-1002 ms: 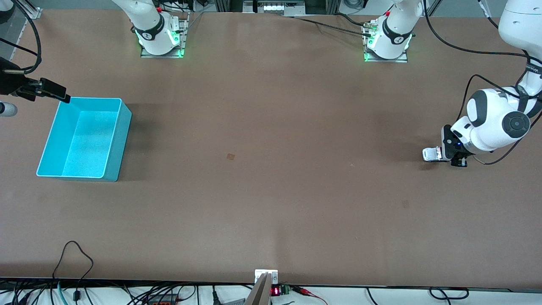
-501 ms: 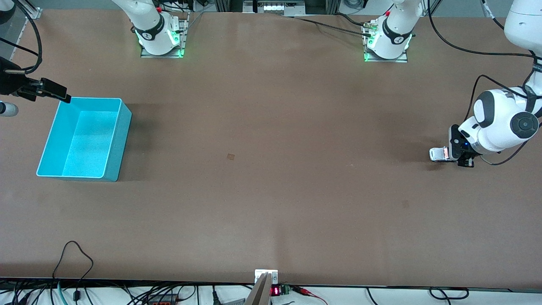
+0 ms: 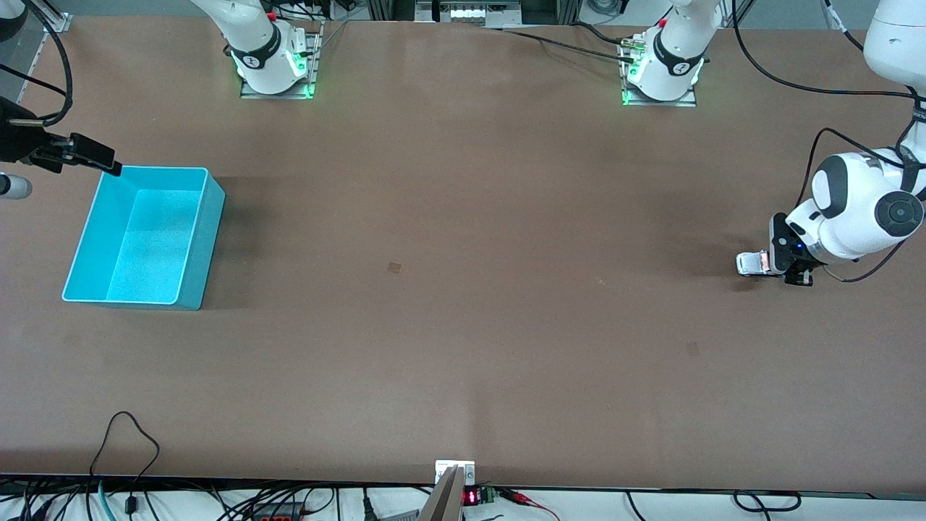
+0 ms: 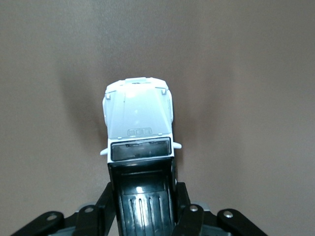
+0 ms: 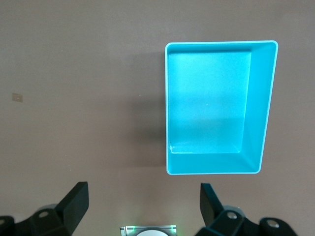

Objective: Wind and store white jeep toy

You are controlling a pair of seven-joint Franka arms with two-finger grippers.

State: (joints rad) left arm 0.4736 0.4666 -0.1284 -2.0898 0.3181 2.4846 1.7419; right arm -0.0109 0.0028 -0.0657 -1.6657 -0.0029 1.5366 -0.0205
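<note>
**A:** Where is the white jeep toy (image 3: 751, 262) now?

**B:** It is at the left arm's end of the bench (image 3: 463, 325), close to that short edge and about midway between the edge where the robots' bases stand and the edge by the front camera. The left gripper (image 3: 768, 262) is low over the bench there and it pinches the toy at its rear part.

**A:** So the fingers are pressed on the toy?

**B:** Yes. In the left wrist view the white jeep toy (image 4: 139, 129) sticks out from the left gripper (image 4: 143, 194), with the white hood pointing away from the wrist and the black roof panel between the two dark fingers (image 4: 183, 196). The fingers lie against both sides of the body.

**A:** Do the wheels touch the bench?

**B:** I cannot tell this. A small shadow lies directly beside the toy, so it is on the surface or very near to it.

**A:** And the other arm?

**B:** The right arm waits. The right gripper (image 3: 87, 155) is in the air at the right arm's end of the bench, over the rim of the teal bin (image 3: 206, 239). In the right wrist view its fingers (image 5: 74, 201) are spread wide and hold nothing, and the teal bin (image 5: 258, 103) is seen under them.

**A:** Where stands the bin exactly?

**B:** Near the short edge at the right arm's end, well apart from the toy.
</note>
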